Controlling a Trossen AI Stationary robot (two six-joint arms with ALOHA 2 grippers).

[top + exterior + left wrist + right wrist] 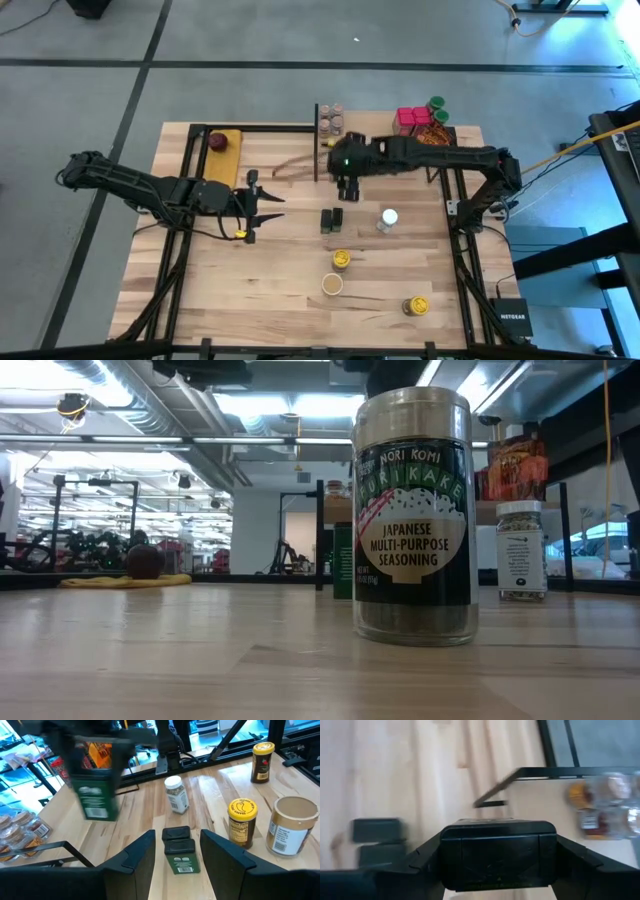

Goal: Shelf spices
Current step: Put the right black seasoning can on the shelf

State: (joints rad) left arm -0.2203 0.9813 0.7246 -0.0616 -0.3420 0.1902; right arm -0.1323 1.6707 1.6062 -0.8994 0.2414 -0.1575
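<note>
The right hand (347, 188) is pinching 1 dark tin (497, 851) above the table (200, 290), just beside the shelf (400, 165), where jars (331, 121), red boxes (411, 119) and green-lidded jars (437, 104) are already standing. 2 more dark tins (331, 220) are standing on the table beside a white-lidded jar (388, 217). The left hand (252, 210) is hovering with fingers (137, 857) spread, facing those tins.
</note>
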